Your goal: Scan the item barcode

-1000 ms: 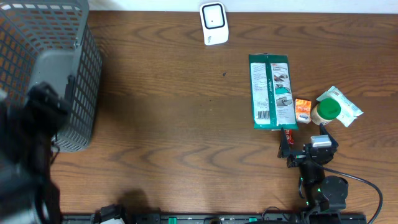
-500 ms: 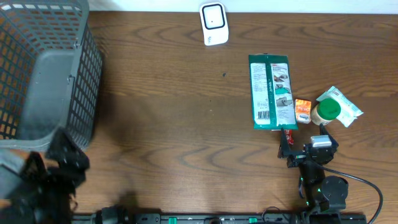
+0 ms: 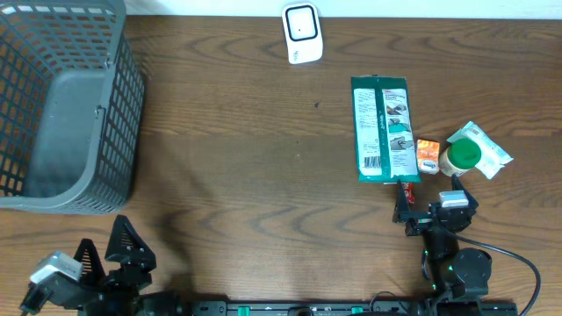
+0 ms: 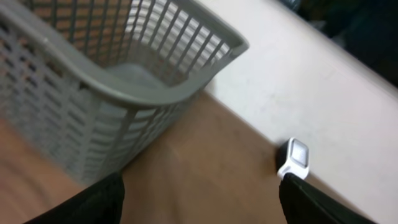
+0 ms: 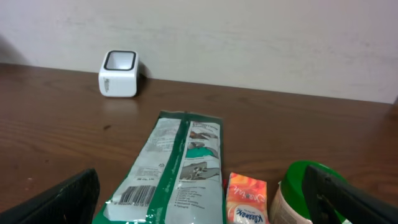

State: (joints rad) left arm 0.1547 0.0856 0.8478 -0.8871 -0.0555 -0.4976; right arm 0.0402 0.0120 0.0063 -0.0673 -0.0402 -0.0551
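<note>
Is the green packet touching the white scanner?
Apart. The overhead view shows bare table between the green packet and the white scanner.

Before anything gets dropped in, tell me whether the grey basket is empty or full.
Empty: the overhead view looks straight into the basket and shows only its bare grey floor, nothing inside.

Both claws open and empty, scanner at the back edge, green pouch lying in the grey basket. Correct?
No. The green pouch lies flat on the table, right of centre, not in the grey basket, which is empty; the overhead view shows it. The rest holds: left claw and right claw open and empty, scanner at the back edge.
</note>
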